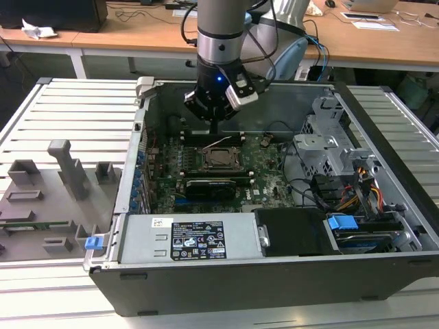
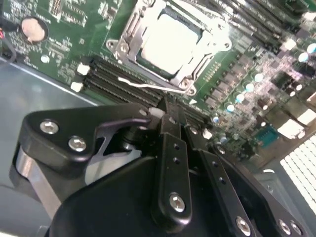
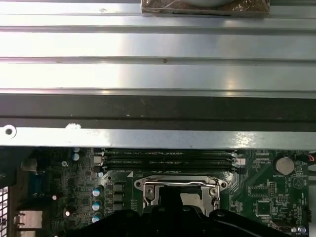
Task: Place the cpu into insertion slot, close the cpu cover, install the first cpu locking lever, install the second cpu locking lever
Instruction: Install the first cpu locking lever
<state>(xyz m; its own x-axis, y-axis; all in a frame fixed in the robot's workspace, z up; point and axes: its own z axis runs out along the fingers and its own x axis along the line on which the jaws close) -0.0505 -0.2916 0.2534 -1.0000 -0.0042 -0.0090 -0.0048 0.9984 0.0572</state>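
The cpu (image 2: pixel 168 42) lies pale and flat in the insertion slot (image 1: pixel 221 158) on the green motherboard. The silvery cpu cover (image 2: pixel 210 39) lies down around it, its window framing the chip. A thin wire locking lever (image 2: pixel 143 85) stands loose along the socket's edge, and it shows as a pale line (image 1: pixel 223 140) in the exterior view. My gripper (image 1: pixel 215 129) hangs just above the socket's far side. Its black fingers (image 2: pixel 170 111) are shut with nothing between them, tips close to the loose lever. In the first wrist view the gripper (image 3: pixel 173 207) hides part of the socket's frame (image 3: pixel 180 185).
The open computer case holds a grey power supply (image 1: pixel 185 240) in front, a black expansion card (image 1: pixel 212 185) below the socket, a metal drive cage (image 1: pixel 329 147) and cables on the exterior view's right. Memory slots (image 2: pixel 128 74) run beside the socket. A grey fixture (image 1: pixel 55 185) lies outside on the left.
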